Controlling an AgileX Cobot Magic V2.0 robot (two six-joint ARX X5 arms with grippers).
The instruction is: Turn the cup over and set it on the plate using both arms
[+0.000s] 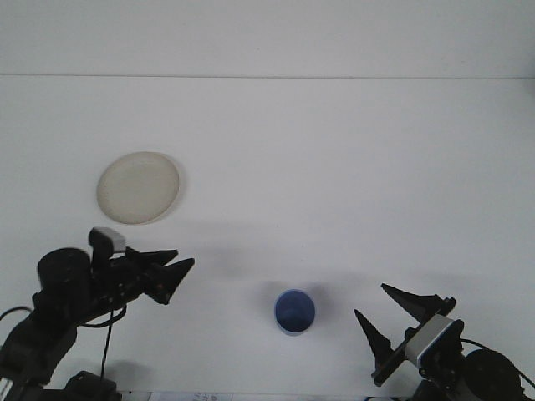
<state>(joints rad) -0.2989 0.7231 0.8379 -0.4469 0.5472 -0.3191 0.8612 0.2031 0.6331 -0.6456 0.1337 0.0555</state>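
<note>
Blue cup [295, 311] upright on tabletop [334, 167], plate [138, 187] far left. Left tool [173, 270] & right tool [387, 309] both w/ fingers apart, empty.

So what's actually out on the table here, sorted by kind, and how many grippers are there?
Cups: 1, the blue cup, mouth up.
Plates: 1, the cream plate, far left.
Grippers: 2, the left gripper and the right gripper, neither touching anything.
Total: 4
</note>
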